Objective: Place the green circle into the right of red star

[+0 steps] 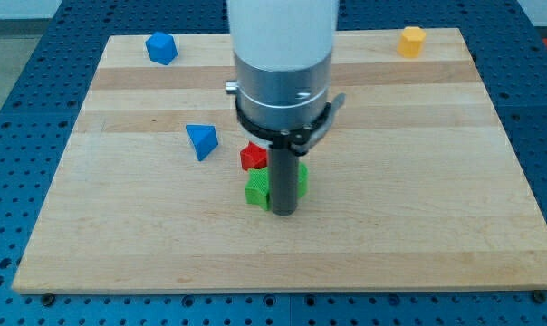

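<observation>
Where my tip (283,211) rests, green block (258,190) touches.

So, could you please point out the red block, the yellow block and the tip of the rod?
red block (251,158), camera view, on its visible left part.
yellow block (412,41), camera view, on its middle.
my tip (283,212), camera view, on the rod's lower end.
</observation>
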You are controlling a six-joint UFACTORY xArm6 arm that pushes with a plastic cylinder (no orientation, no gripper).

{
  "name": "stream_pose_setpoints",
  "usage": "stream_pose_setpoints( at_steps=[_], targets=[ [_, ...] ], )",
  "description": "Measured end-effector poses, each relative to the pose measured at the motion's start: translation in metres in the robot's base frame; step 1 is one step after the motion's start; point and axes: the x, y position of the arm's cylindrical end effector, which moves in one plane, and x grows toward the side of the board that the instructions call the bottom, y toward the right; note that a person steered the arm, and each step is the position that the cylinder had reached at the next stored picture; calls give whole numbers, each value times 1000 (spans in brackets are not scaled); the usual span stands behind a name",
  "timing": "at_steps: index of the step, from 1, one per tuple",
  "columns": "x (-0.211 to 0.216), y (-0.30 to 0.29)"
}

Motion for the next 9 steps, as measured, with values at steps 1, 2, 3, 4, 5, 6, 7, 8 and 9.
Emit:
stream_pose_setpoints(
  at_steps=[1, 2, 3, 4, 5, 6, 7, 8, 9],
  targets=[
    [-7, -1],
    [-10, 6],
    [-11, 20],
    [-19, 35],
    [-35, 45],
    [-43, 64],
    [-50, 85],
    [-59, 82],
    [-60, 53]
  ],
)
